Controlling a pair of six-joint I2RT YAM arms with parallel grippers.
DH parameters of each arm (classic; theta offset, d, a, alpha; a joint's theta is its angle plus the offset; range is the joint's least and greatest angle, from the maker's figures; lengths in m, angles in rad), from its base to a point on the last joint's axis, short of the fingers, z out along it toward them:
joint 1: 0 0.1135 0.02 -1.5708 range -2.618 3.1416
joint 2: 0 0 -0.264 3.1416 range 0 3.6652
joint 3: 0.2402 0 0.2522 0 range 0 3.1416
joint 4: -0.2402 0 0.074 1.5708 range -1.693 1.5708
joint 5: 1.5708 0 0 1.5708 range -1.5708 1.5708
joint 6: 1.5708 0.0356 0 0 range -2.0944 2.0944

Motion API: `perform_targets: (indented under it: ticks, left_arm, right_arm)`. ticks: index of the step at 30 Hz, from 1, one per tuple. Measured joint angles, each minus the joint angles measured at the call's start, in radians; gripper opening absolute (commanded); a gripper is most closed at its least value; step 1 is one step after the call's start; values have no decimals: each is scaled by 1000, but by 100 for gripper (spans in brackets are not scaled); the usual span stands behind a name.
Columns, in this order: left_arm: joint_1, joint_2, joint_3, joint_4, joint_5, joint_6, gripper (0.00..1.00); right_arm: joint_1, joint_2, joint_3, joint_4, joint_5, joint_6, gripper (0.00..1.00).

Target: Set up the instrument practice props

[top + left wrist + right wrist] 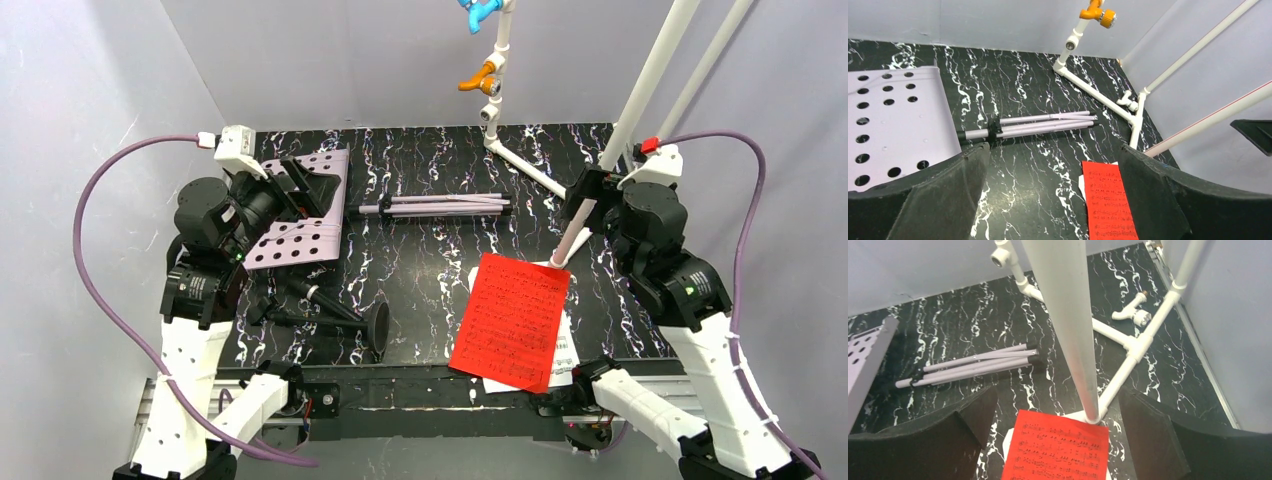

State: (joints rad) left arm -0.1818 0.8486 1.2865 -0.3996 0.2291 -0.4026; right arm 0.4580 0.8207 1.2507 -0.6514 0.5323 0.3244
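Observation:
The lilac perforated music stand plate (300, 215) lies flat at the back left, with its folded tripod legs (435, 207) lying beside it mid-table. My left gripper (305, 190) hovers open and empty over the plate. In the left wrist view the gripper (1053, 155) frames bare table, with the plate (893, 130) and the legs (1038, 124) ahead. The red page (512, 320) lies on a white page (567, 360) at the front right. The black microphone (330, 305) lies on its side, its round base (378, 328) toward the middle. My right gripper (590, 205) is open and empty above the red page (1055, 450).
The white pipe frame (520, 160) stands at the back right with an orange tap (482, 78) and a blue tap (480, 12). One slanted pipe (1068, 325) rises just in front of my right gripper (1058, 395), its foot at the red page's far edge. Grey walls enclose the table.

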Motion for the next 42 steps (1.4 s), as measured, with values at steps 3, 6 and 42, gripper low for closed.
perform_targets:
  ticks: [3,6,42]
  left_arm:
    - [0,6,-10,0,16,-13,100]
    - [0,21,-25,-7,36,-28,100]
    - [190,65,-398,-309,-124,-476,100]
  right_arm:
    - [0,21,11,-27,18,13,100]
    - [0,19,-10,-34,14,14,100]
    - [393,146,-341,326,-660,-73,100]
